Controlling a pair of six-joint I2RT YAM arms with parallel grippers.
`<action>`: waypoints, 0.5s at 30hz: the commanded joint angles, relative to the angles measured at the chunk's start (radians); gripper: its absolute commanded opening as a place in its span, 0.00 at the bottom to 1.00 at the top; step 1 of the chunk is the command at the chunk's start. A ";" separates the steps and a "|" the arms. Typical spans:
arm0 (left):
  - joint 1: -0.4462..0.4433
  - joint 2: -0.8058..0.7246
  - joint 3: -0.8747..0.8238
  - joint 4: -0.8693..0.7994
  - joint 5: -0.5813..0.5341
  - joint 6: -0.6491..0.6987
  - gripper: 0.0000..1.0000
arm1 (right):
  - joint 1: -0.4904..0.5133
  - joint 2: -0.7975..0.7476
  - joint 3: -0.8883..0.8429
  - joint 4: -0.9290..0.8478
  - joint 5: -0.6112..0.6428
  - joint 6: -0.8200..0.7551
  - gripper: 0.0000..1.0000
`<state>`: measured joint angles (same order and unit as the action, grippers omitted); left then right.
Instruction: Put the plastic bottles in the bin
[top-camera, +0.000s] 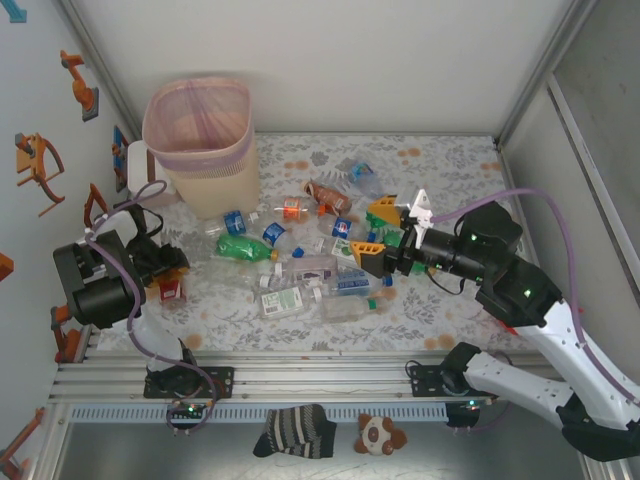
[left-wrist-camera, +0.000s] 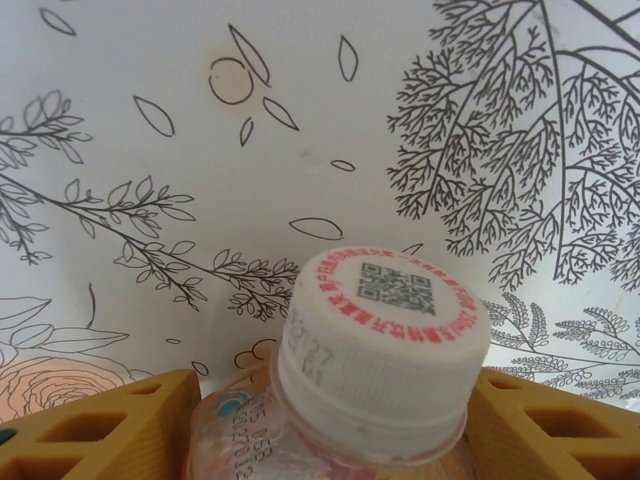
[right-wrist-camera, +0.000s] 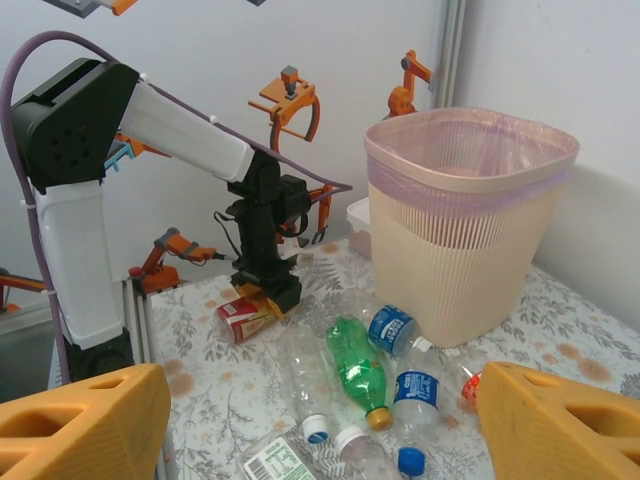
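Top view: bin (top-camera: 212, 180) at far-left corner of tabletop (top-camera: 450, 160); liner (top-camera: 195, 110) shows no bottle inside. Dozen-odd plastic bottles (top-camera: 295, 298) strewn mid-tabletop. Left gripper (top-camera: 168, 272) low by left edge. Right gripper (top-camera: 375, 236) over pile, jaws spread, empty.

Left wrist: white-capped bottle (left-wrist-camera: 375, 380) between jaws. Pinched or not, cannot tell.

Right wrist: bottles lie just before bin. Judgement: task barely begun, nearly all left.

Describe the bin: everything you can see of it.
The bin is a tall beige plastic wastebasket with finely ribbed walls and a rounded square rim, lined with a translucent pink bag folded over the rim. It stands upright at the far left corner of the table. Several crushed bottles lie by its base; whether any touches it is unclear.
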<state>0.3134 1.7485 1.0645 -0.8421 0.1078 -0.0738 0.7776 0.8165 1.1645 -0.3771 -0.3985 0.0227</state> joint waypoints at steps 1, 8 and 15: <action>-0.007 -0.008 0.012 -0.014 0.022 -0.004 0.61 | 0.007 -0.015 -0.006 0.032 0.015 0.004 0.80; -0.009 -0.047 0.008 -0.006 0.018 -0.006 0.58 | 0.008 -0.022 -0.009 0.027 0.026 0.003 0.80; -0.008 -0.138 0.006 0.015 0.024 -0.014 0.58 | 0.007 -0.012 -0.006 0.021 0.033 0.005 0.80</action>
<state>0.3080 1.6699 1.0645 -0.8276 0.1169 -0.0746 0.7776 0.8062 1.1637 -0.3775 -0.3786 0.0254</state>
